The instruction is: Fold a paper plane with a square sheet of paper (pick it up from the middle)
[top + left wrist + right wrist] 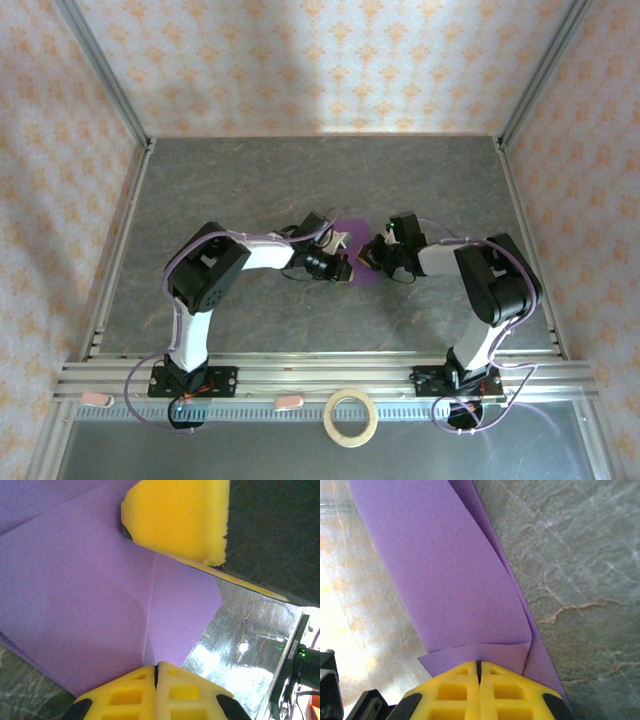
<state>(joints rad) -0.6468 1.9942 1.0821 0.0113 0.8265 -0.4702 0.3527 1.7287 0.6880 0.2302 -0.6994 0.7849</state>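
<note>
The purple sheet of paper [352, 230] lies mid-table between both grippers, with folded layers and creases. In the left wrist view the paper [75, 605] shows a long crease running down to my left gripper [156, 667], whose yellow fingers are shut with their tips against the paper. A yellow finger [175, 520] of the other gripper rests on the sheet's far side. In the right wrist view a flap of the paper [445, 570] is folded over, and my right gripper [479, 662] is shut with its tips on the flap's edge. From above, the left gripper [340, 265] and right gripper [373, 260] nearly meet.
A tan tape ring [351, 416] lies at the near edge between the arm bases. The grey marbled table [300, 180] is bounded by aluminium rails and patterned walls on three sides.
</note>
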